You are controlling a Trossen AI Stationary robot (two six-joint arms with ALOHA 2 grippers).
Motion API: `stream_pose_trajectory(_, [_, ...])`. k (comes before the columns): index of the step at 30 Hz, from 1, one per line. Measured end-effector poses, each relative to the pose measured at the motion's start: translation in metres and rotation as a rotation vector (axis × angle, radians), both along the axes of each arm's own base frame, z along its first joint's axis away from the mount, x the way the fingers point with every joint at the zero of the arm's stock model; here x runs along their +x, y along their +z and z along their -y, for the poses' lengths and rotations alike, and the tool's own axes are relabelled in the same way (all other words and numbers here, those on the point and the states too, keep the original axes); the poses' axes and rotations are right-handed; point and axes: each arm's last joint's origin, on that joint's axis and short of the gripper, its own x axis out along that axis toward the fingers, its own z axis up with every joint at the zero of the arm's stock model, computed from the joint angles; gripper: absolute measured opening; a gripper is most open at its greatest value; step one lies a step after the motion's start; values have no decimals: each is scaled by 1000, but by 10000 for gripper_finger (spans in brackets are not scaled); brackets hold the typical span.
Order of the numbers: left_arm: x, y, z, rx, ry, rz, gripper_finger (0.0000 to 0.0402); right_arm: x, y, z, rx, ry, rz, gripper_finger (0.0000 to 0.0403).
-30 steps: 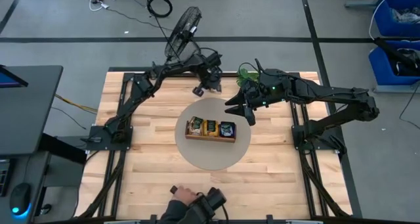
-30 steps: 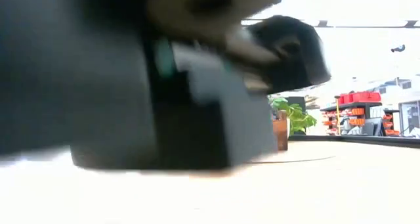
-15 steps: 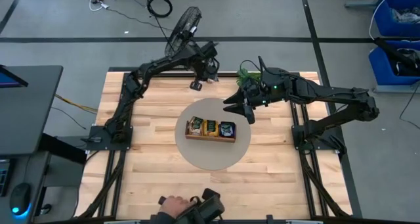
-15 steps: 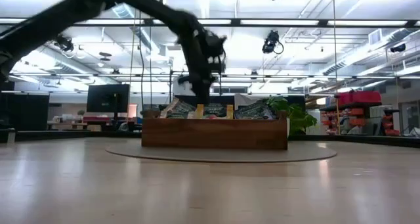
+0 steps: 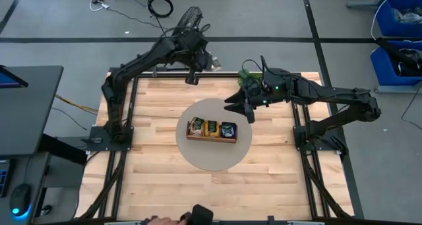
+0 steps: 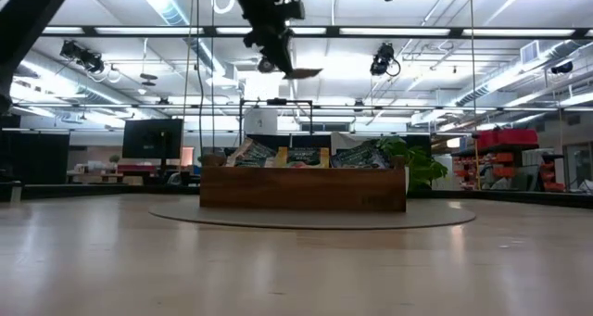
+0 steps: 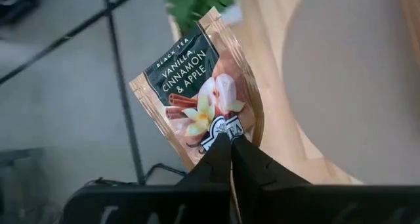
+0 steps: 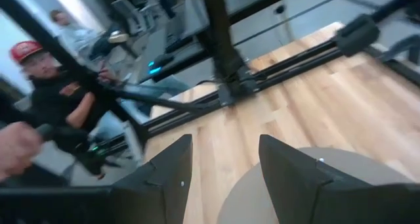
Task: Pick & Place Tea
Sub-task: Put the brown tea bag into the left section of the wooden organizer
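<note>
Left hand [image 5: 192, 75] pinched shut on dark-green-and-gold square tea packet [image 7: 200, 96], lifted beyond long brown wooden tray [image 5: 211, 138], likely carrying it away. Right hand [image 5: 242, 111] gapes empty beside tray.

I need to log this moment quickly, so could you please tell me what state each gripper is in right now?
Left gripper: shut on a tea packet, raised past the table's far edge.
Right gripper: open, empty, above the round mat.

Wooden table [image 5: 145, 159], round mat [image 5: 214, 158], tray [image 5: 211, 138]
</note>
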Motion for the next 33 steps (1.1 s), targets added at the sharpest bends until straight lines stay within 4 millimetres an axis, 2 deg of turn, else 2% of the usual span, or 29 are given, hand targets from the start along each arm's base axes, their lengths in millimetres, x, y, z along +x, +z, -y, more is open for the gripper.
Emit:
stream_pose_trajectory(8, [-5, 29, 25, 80, 102, 92, 1, 0, 0, 8, -37, -228, -1, 182])
stream_pose_trajectory(13, [-3, 39, 45, 164, 179, 103, 1, -3, 1, 23, 8, -448, 9, 182])
stream_pose_trajectory(17, [1, 43, 59, 225, 267, 120, 1, -5, 2, 38, 77, -550, 32, 182])
stream_pose_trajectory(24, [9, 49, 84, 286, 428, 214, 0, -9, 7, 57, 174, -637, 110, 182])
stream_pose_trajectory(29, [15, 51, 102, 298, 429, 255, 0, -10, 16, 64, 188, -627, 205, 185])
stream_pose_trajectory(33, [17, 54, 113, 303, 424, 285, 0, -11, 15, 68, 197, -611, 189, 203])
